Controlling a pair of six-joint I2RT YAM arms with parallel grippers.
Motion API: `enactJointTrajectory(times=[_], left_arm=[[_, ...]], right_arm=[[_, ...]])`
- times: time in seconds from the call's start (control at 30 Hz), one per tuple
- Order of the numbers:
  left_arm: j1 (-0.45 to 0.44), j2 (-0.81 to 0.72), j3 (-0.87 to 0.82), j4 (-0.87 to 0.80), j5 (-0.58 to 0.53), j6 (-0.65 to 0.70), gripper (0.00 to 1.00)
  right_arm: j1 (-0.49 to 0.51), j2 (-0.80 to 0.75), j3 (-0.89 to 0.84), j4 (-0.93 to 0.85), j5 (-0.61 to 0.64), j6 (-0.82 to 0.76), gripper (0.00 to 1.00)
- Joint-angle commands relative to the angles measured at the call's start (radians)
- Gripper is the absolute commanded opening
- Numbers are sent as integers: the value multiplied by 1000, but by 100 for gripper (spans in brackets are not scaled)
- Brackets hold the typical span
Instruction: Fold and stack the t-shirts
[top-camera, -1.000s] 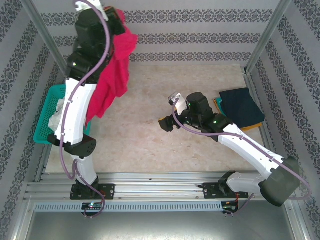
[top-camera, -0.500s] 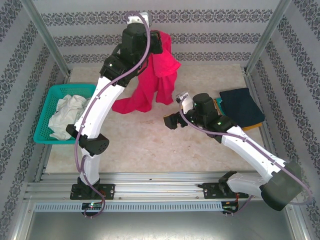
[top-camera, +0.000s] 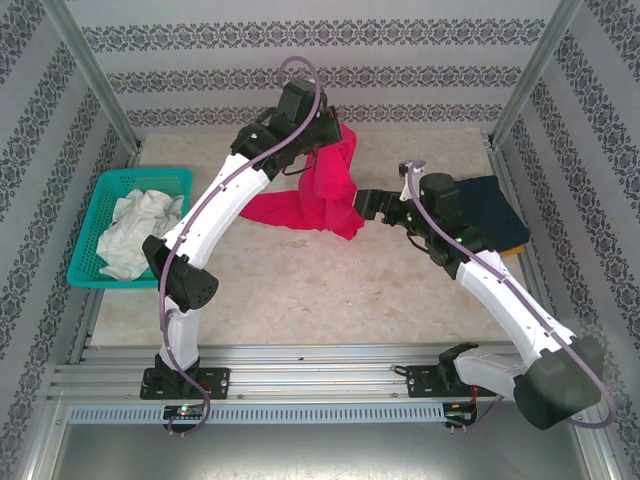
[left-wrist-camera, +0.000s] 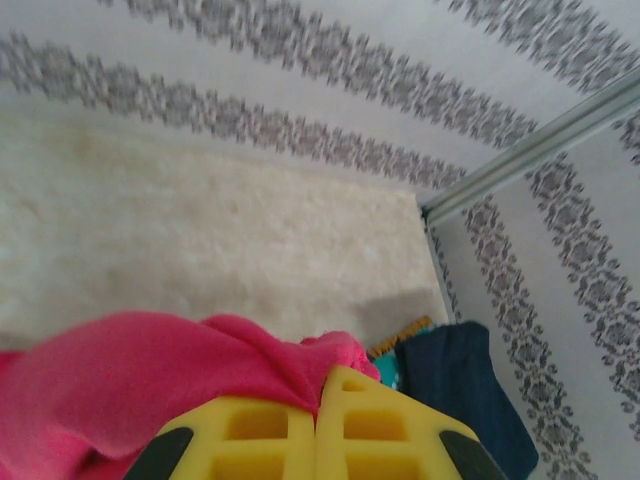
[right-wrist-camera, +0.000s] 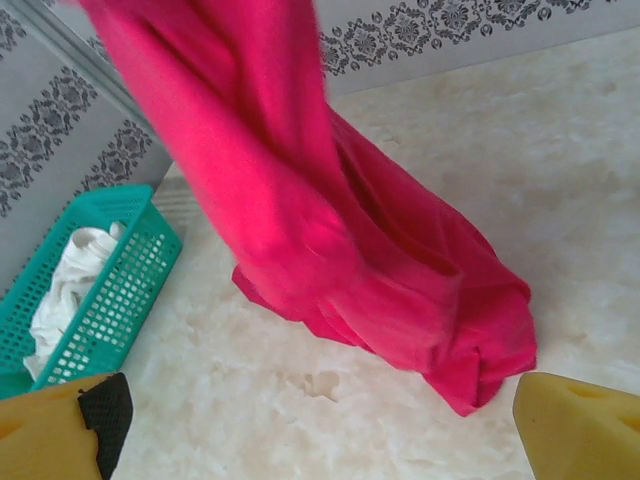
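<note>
My left gripper (top-camera: 327, 135) is shut on a bunched edge of the crimson-pink t-shirt (top-camera: 318, 195) and holds it up over the back middle of the table. The shirt hangs down, and its lower end lies crumpled on the table. In the left wrist view the yellow fingers (left-wrist-camera: 250, 430) pinch pink cloth (left-wrist-camera: 140, 370). My right gripper (top-camera: 366, 201) stands open just right of the shirt's lower end; in its wrist view the shirt (right-wrist-camera: 350, 230) hangs ahead of the wide-apart fingertips (right-wrist-camera: 575, 430). The folded navy blue t-shirt (top-camera: 488, 212) lies at the right on a yellow-orange one (top-camera: 513, 250).
A teal mesh basket (top-camera: 95, 268) with white cloth (top-camera: 130, 230) in it stands at the left edge, also seen in the right wrist view (right-wrist-camera: 120, 290). Patterned walls and metal posts (top-camera: 525, 75) close the back and sides. Bare table (top-camera: 330, 285) lies in front of the pink shirt.
The left arm has swung the pink shirt from high at the back left to the back middle and lowered it onto the table. The right gripper has moved back and right, up to the shirt.
</note>
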Motion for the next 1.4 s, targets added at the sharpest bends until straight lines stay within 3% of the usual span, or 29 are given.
enactJointTrajectory(times=[0.0, 0.2, 0.43, 0.5, 0.7, 0.83, 0.9, 0.97, 1.0, 1.37], left_arm=[[-2, -53, -57, 107, 74, -118, 0], [-2, -53, -70, 116, 109, -149, 0], [3, -122, -192, 176, 145, -212, 0], [7, -151, -254, 224, 150, -237, 0], [12, -180, -324, 266, 140, -255, 2], [18, -179, -340, 288, 139, -258, 30], [25, -180, -350, 291, 142, -251, 64], [32, -187, -358, 262, 123, -235, 91], [36, -197, -367, 236, 100, -223, 99], [179, -410, -831, 244, -64, -297, 100]], right_arm=[[3, 60, 58, 62, -77, 51, 91], [13, 198, 141, 63, -109, 37, 79], [-5, 340, 228, 59, -57, 37, 72], [-9, 377, 265, 52, -80, 25, 58], [-9, 373, 278, 31, -109, 4, 0], [-26, 309, 226, 17, -82, -6, 0], [-46, 270, 199, 6, -68, -5, 0], [-67, 237, 175, -8, -46, -8, 0], [-80, 217, 159, -17, -31, -11, 0], [-247, 23, -31, -89, 73, 43, 0]])
